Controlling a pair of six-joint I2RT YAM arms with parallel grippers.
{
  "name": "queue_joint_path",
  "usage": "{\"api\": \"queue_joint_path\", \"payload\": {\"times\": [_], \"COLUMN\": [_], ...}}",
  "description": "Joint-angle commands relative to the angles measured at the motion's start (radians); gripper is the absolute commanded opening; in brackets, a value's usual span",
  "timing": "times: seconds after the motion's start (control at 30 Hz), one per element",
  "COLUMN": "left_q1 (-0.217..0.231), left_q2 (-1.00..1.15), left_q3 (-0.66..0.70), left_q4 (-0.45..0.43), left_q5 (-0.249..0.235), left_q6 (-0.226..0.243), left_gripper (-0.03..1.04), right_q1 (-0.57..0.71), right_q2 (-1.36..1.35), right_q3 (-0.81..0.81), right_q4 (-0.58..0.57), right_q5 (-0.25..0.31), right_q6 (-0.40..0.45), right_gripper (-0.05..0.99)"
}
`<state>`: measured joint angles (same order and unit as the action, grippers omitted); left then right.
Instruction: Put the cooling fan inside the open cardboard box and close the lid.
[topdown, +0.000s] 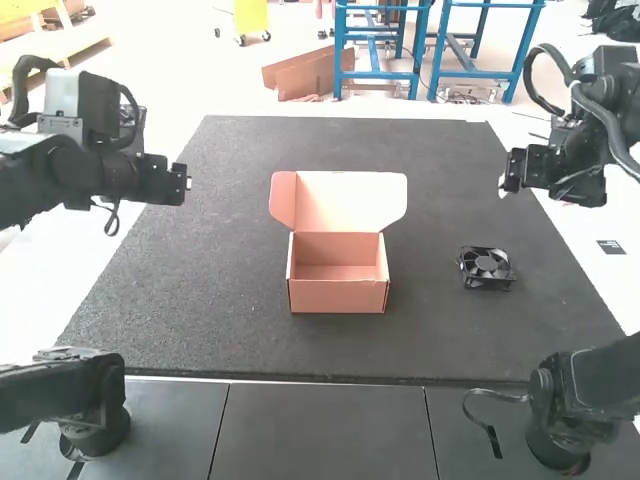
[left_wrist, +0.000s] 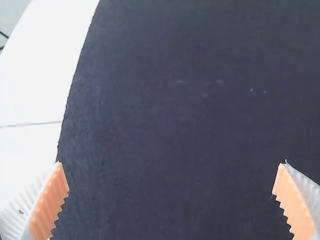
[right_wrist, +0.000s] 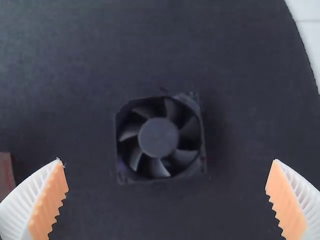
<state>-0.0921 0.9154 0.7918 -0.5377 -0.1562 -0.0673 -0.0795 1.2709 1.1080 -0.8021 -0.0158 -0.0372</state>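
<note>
The cardboard box (topdown: 337, 270) stands in the middle of the black mat (topdown: 200, 260), its lid flap upright at the far side. The fan (topdown: 487, 267) lies flat on the mat to the box's right, apart from it. The right gripper (right_wrist: 167, 162) hangs above the fan, spread wide and holding nothing. The left gripper (left_wrist: 170, 167), equally wide, hangs over bare mat left of the box. A small dark tag (topdown: 611, 246) lies on the white table (topdown: 40, 290); its print is too small to read.

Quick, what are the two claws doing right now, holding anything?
Left claw: open, holding nothing, over the black mat.
Right claw: open, holding nothing, above the cooling fan.
</note>
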Motion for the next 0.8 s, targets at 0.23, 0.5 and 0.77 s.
{"api": "queue_joint_path", "payload": {"times": [0.23,0.5,0.77], "left_q1": [-0.006,-0.006,-0.006], "left_q2": [0.172,0.200,0.224], "left_q3": [0.228,0.267,0.234], "left_q4": [-0.082,-0.077,-0.064], "left_q5": [0.010,0.024,0.040], "left_q6": [-0.006,-0.003,-0.005], "left_gripper": [0.97,0.97,0.97], "right_q1": [-0.089,-0.095,-0.100], "right_q2": [0.242,0.331,0.426], "right_q3": [0.096,0.096,0.095], "right_q4": [-0.083,-0.037,0.027], "right_q5": [-0.027,-0.010,0.034], "right_q6": [-0.132,-0.124,-0.122], "right_gripper": [0.91,0.91,0.90]}}
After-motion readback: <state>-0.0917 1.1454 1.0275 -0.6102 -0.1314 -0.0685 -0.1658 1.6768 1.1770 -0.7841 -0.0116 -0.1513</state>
